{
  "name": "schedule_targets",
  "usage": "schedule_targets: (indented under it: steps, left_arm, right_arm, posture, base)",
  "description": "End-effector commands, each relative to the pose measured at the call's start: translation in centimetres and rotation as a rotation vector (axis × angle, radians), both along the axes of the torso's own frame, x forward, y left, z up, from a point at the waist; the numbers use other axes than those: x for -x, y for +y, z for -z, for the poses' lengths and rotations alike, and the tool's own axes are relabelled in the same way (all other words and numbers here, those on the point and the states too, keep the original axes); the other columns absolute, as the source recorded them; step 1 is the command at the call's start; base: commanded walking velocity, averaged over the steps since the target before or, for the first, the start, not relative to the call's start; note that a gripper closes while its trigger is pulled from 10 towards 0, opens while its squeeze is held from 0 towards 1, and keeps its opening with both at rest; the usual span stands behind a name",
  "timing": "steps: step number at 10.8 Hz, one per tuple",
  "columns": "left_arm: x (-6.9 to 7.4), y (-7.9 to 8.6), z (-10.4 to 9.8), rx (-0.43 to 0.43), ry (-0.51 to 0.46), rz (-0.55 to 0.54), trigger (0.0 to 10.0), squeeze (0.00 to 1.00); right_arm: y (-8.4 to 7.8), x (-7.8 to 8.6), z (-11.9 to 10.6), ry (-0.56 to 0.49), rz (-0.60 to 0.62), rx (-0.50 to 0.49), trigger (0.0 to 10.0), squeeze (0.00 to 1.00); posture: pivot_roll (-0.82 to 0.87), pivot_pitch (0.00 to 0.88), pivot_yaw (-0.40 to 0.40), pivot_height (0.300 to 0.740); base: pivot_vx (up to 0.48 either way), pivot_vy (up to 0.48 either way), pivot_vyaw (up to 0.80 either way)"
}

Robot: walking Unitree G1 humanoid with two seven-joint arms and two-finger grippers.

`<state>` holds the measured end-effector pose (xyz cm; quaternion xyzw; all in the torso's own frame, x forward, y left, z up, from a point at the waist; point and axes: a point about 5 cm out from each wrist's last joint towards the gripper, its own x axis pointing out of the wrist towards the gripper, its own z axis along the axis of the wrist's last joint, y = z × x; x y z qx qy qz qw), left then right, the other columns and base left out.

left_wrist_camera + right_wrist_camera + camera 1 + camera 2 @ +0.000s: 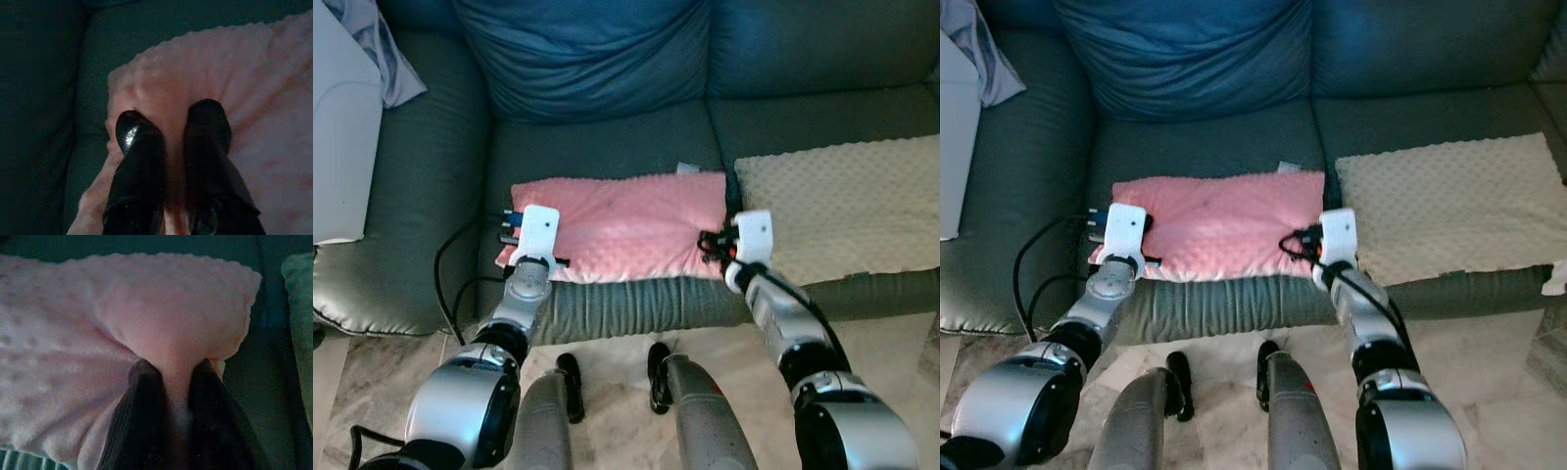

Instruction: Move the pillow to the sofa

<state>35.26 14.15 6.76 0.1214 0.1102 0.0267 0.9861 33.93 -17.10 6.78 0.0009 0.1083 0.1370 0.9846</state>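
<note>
A pink pillow with a dimpled fleece cover lies flat on the left seat cushion of a dark grey-green sofa, close to the near edge of the seat. The left gripper sits at the pillow's near left corner. In the left wrist view its two black fingers stand a narrow way apart with a fold of the pink fabric bunched between them. The right gripper is at the pillow's near right corner. In the right wrist view its fingers are closed to a narrow gap on a raised pinch of the pink cover, so both grippers hold the pillow by its near corners.

Just right of the pillow, on the next seat cushion, lies a beige textured blanket, its left edge close to the pillow's right side. A large blue cushion leans against the sofa's backrest, beyond the pillow. At the far left, on the sofa's armrest, rests a white object with a pale lilac cloth draped beside it. A black cable loops down over the seat front near the left arm. Below the sofa's front edge the floor is pale marbled tile.
</note>
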Motion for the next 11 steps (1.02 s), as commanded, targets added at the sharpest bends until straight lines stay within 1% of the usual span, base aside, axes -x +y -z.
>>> schedule_targets:
  steps: [1,3,5,7,9,10,11]
  left_arm:
    - [1.0,0.6,1.5,0.000,0.047,-0.021,10.0,1.00]
    - [0.9,0.4,1.4,0.010,0.046,-0.020,10.0,1.00]
    - [1.0,0.6,1.5,0.016,0.049,-0.025,10.0,1.00]
    - [0.9,1.2,1.4,0.025,0.039,-0.045,10.0,1.00]
    - [0.9,1.3,1.4,0.027,0.039,-0.042,10.0,1.00]
    - [0.9,1.2,1.3,0.030,0.038,-0.042,10.0,1.00]
    - [0.8,1.2,1.1,0.039,0.030,-0.046,10.0,1.00]
  right_arm:
    - [-0.1,0.7,1.0,0.026,0.004,0.006,10.0,1.00]
    - [-0.5,0.7,1.1,0.026,0.023,0.031,10.0,1.00]
    - [-1.3,0.8,1.2,0.025,0.067,0.078,10.0,1.00]
    - [-2.9,0.8,0.9,0.019,0.144,0.060,10.0,1.00]
    - [-3.2,0.9,0.8,-0.003,0.158,0.089,10.0,1.00]
    - [-3.0,0.8,0.6,-0.018,0.159,0.084,10.0,1.00]
    - [-2.7,0.5,-0.2,-0.060,0.167,0.065,10.0,1.00]
  posture:
    - [-0.07,0.398,0.027,0.740]
    - [-0.07,0.391,0.024,0.740]
    - [-0.07,0.388,0.025,0.740]
    - [-0.07,0.384,0.025,0.740]
    - [-0.06,0.369,0.022,0.740]
    - [-0.07,0.357,0.017,0.740]
    - [-0.08,0.345,0.012,0.740]
  base:
    - [0.000,0.000,0.00]
    - [0.000,0.000,0.00]
    - [0.000,0.000,0.00]
    - [0.000,0.000,0.00]
    - [0.000,0.000,0.00]
    - [0.000,0.000,0.00]
    - [0.000,0.000,0.00]
